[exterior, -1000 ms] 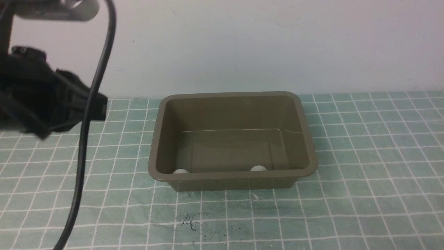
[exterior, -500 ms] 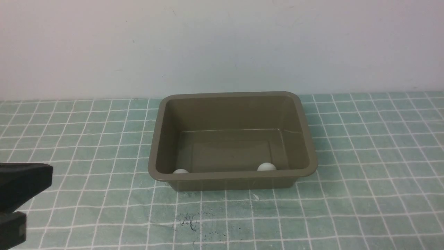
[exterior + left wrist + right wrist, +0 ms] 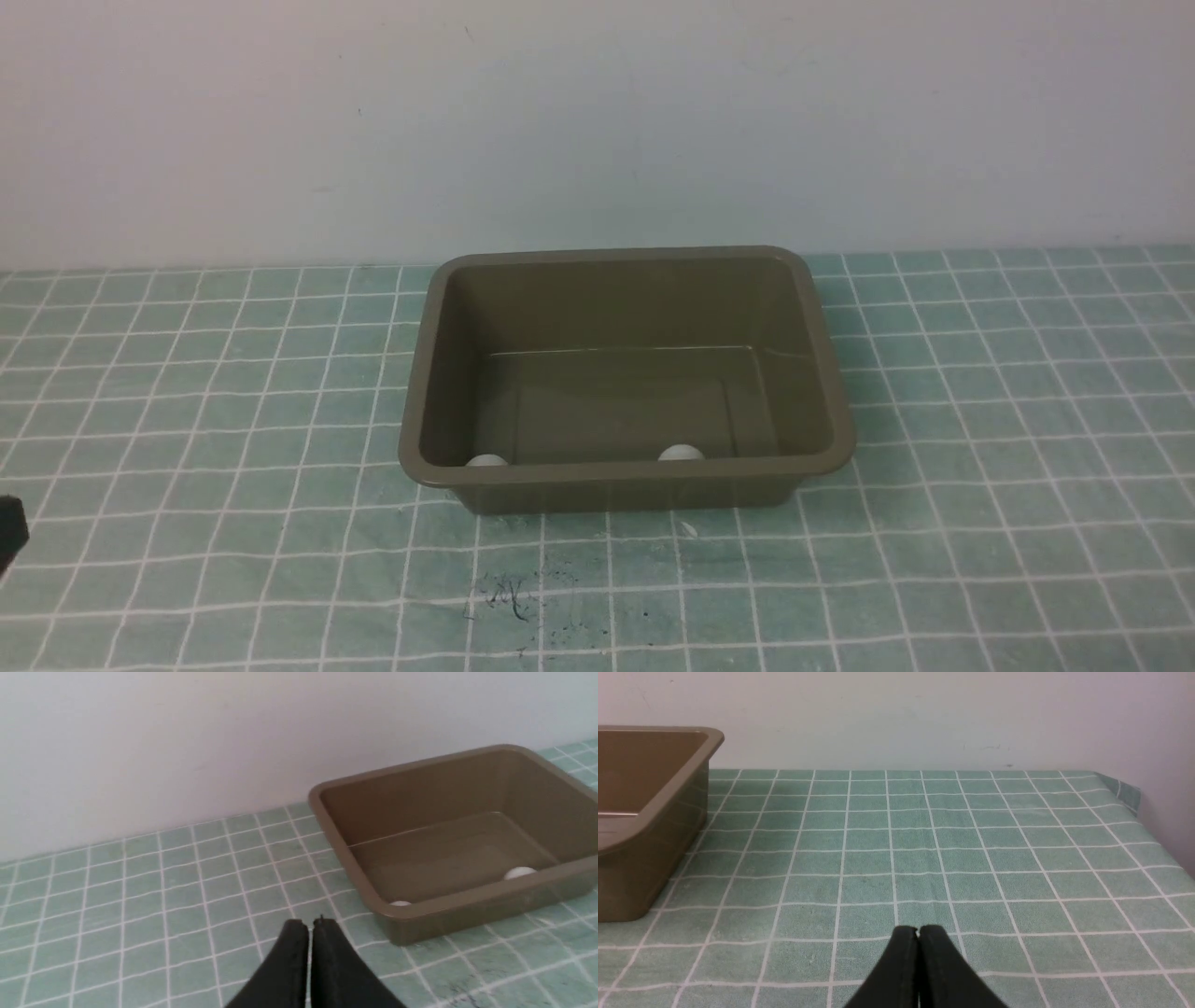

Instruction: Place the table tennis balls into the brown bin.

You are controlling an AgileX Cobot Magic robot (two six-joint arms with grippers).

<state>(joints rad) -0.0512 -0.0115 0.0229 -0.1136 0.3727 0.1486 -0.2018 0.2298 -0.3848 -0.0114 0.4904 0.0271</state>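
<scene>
the bench [image 3: 980, 523] is covered with a pale green cloth printed in a white grid of squares, its weave looking slightly fuzzy in the right wrist view. some dark scribbled marks [image 3: 509, 602] sit on the cloth just in front of the bin. behind the bench stands a plain, matte off-white wall [image 3: 597, 121]; in the right wrist view the cloth ends at a corner beside that wall.

one brown bin [image 3: 625, 373] stands near the middle of the bench, close to the wall. it is a rectangular olive-brown plastic tub with rounded corners, a flared rim and a glossy inside that catches a faint line of light.

two table tennis balls lie inside it against the near wall, small smooth white spheres, only their tops showing over the rim: one ball [image 3: 486, 460] in the near left corner, the other ball [image 3: 681, 453] further right, well apart from the first.

the left end effector [image 3: 309, 926] is black and tapered, its jaws pressed together on nothing, above the cloth to the left of the bin. the right end effector [image 3: 918, 932] is likewise clenched and empty, over bare cloth to the bin's right.
</scene>
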